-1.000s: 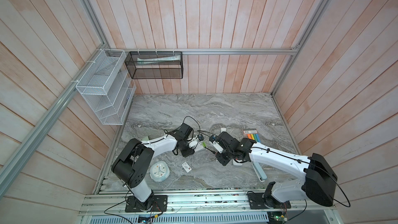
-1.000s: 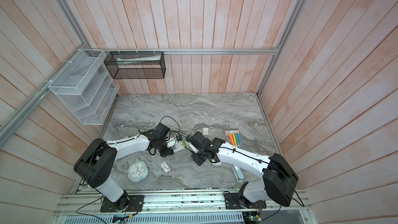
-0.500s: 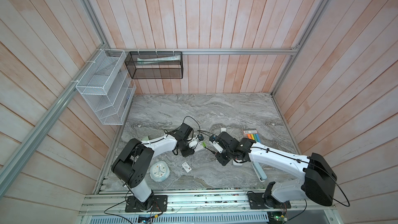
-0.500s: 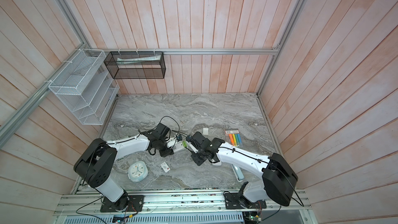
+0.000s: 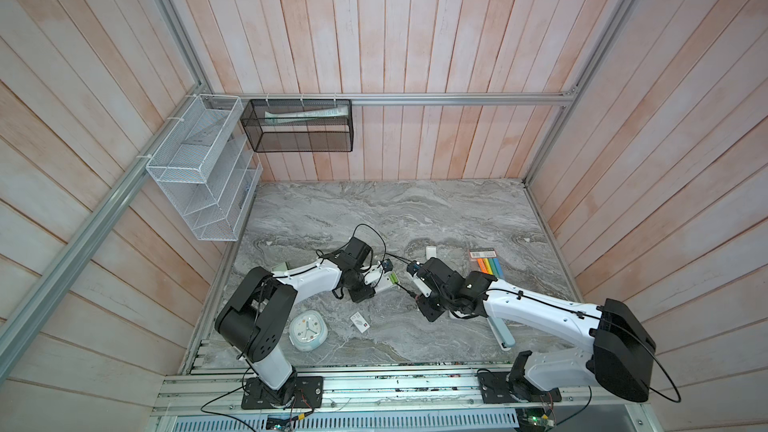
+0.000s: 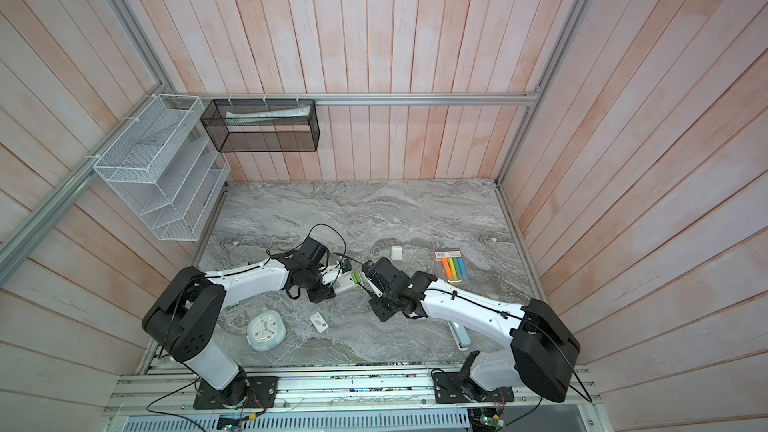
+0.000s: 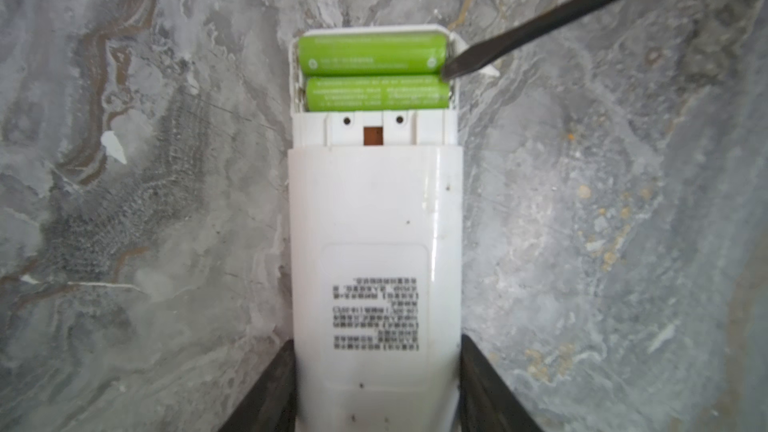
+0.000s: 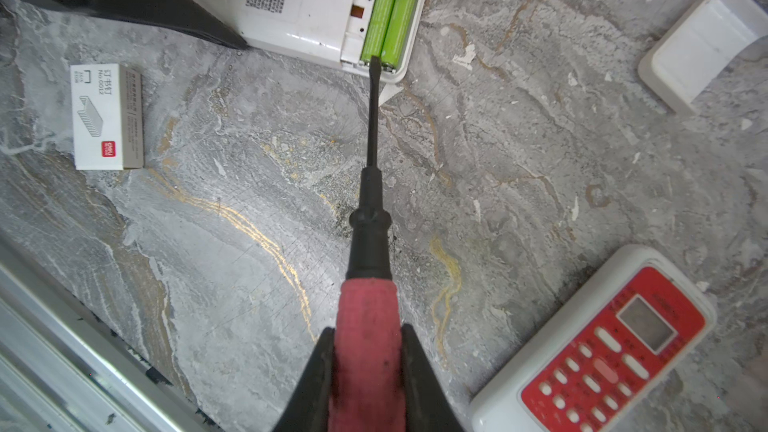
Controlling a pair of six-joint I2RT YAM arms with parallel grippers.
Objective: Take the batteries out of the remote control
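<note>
Green casings mark two batteries (image 7: 374, 72) seated side by side in the uncovered compartment at one end of the white remote control (image 7: 376, 243). The remote lies face down on the grey marble bench (image 7: 124, 201), just left of centre in the lower half of both top views. The left end effector (image 7: 376, 340) is clamped across the remote's opposite end, one finger on each long side. The right end effector (image 8: 366, 328) is closed on the red handle of a screwdriver (image 8: 370, 243). Its flat tip touches the battery ends at the compartment wall, about at the seam between the two cells. Neither cell appears lifted yet. Several hazards are judged likely. The blade could skid off the rounded battery end and gouge the thin plastic wall. Prying force applied well away from the left grip could make the remote pivot or slide between the fingers. A cell released suddenly by its spring contact could jump out and roll across the bench. A steep blade angle would press the cell down rather than raise it.
</note>
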